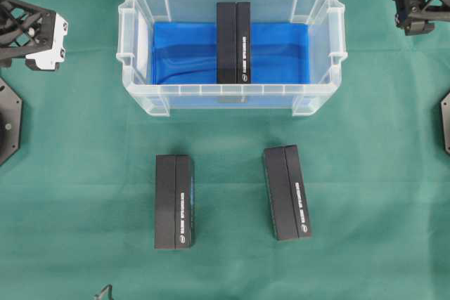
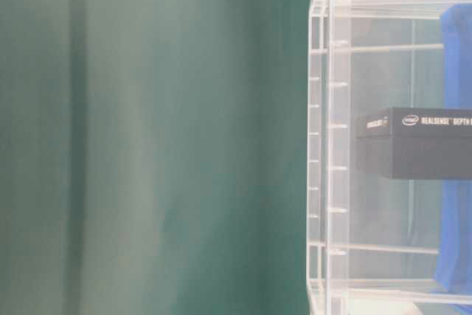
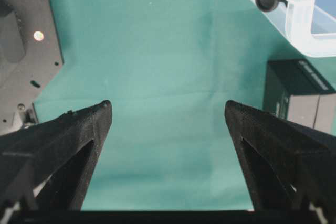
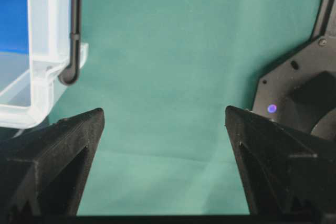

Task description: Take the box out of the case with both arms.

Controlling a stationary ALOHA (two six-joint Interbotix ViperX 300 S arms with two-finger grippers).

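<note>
At the far left of the overhead view the left arm (image 1: 31, 33), the one with the white parts, hangs over the green table cloth (image 1: 70, 173) well apart from the case; its wrist camera shows the left gripper (image 3: 168, 109) spread wide with only cloth between the fingers, holding nothing. Nearer the front, two black boxes lie on the cloth outside the case, the left spare box (image 1: 174, 201) and the right spare box (image 1: 287, 192). In the middle stands the case (image 1: 133, 47), clear plastic with a blue lining, and the box (image 1: 233, 43) sits inside it at the centre, its long side running from the near wall toward the far wall. At the far right the right arm (image 1: 422, 1) waits beside the case, and the right gripper (image 4: 164, 111) is likewise fully spread and empty. The step in hand looks to be the approach, with nothing yet lifted. To do it well, each gripper would likely need to come over the rim and descend on its own side of the box, clear of the walls, then press inward evenly on the two long faces. Lifting together and level should keep the box from tilting or catching the rim.
</note>
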